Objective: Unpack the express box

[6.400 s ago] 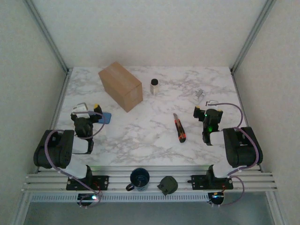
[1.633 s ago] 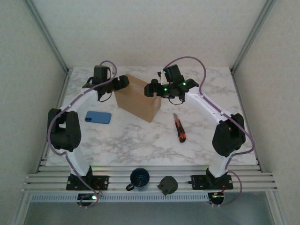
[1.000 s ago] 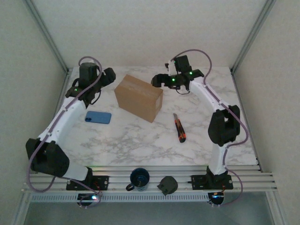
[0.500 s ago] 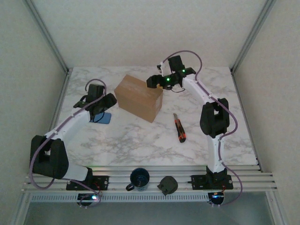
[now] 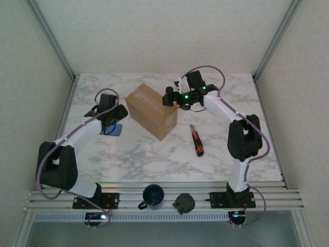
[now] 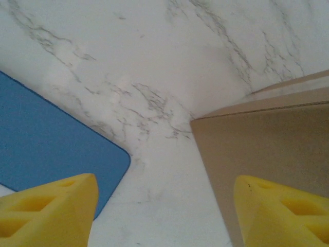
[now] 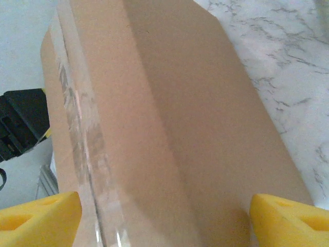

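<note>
Sitting mid-back of worktop (image 5: 154,154): express box (image 5: 151,110), top seam shut w/ clear tape (image 7: 77,128). R tool (image 5: 168,98) at its far-right top edge, fingers spread wide over the top, nothing held. L tool (image 5: 117,113) low by box's left corner, fingers apart, empty; blue phone (image 6: 46,154) just beside. Utility knife (image 5: 197,140) lies apart, right of box.

Risks:
- R push w/o L bracing could skid or tip box toward phone.
- L closing now would shut on air, not carton.
- Tape uncut, so prying prob. tears cardboard.
</note>
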Robot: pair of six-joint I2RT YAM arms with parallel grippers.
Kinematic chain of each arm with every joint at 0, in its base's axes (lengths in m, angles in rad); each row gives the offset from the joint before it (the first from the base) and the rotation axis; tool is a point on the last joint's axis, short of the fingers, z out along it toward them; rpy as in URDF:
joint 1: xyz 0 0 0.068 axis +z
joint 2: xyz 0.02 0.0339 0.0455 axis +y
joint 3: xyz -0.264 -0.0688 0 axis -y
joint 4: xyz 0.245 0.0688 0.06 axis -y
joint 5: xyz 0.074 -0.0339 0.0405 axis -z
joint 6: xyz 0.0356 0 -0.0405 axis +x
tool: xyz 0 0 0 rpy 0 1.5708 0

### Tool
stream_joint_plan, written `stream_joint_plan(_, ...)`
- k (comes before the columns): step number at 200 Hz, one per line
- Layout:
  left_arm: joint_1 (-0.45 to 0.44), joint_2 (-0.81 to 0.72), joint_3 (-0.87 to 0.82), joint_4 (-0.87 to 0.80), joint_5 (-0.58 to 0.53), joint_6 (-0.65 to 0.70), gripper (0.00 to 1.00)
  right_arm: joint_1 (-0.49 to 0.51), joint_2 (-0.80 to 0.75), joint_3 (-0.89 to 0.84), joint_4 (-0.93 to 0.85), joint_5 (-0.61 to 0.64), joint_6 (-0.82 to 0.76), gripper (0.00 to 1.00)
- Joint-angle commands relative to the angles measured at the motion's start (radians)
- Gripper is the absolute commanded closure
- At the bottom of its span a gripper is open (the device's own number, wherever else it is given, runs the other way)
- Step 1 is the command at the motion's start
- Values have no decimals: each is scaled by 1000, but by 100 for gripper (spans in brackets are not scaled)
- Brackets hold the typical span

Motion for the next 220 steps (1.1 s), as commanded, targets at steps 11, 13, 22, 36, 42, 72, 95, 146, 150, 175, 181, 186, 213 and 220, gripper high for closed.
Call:
stream_joint_plan(11,-6,-64,108,-108,-114,42,26,0,-100,-55,1,134,64,12)
stream_joint_plan(13,-7,-68,114,-112,-116,45,25,0,-105,-58,2,138,65,12)
stream_joint_plan(22,-6,-72,147,-128,-120,56,23,-1,-117,-56,-5,151,61,11)
stream_joint_plan(36,-5,-70,211,-144,-107,76,20,0,-128,-35,-41,167,45,11)
stream_joint_plan(42,-6,-64,240,-148,-89,86,19,-1,-130,-26,-56,170,35,11)
stream_joint_plan(72,-5,6,376,-163,69,89,20,-1,-121,47,-128,159,-53,12)
stream_joint_plan(95,-7,43,401,-145,150,47,27,7,-75,185,-235,172,-169,16)
stream_joint_plan(146,6,52,341,-82,132,-22,26,15,15,327,-333,263,-239,15)
stream_joint_plan(150,10,57,338,-71,138,-24,25,16,21,327,-329,253,-234,15)
stream_joint_plan(175,28,108,350,17,203,-20,24,17,61,321,-289,216,-195,14)
stream_joint_plan(181,29,123,358,36,215,-17,24,19,70,319,-282,208,-184,14)
stream_joint_plan(186,31,137,366,47,221,-14,24,18,78,318,-279,204,-173,14)
stream_joint_plan(213,33,201,410,113,260,29,21,21,57,244,-243,243,-88,12)
stream_joint_plan(220,34,220,429,114,260,49,20,22,33,193,-215,272,-47,8)
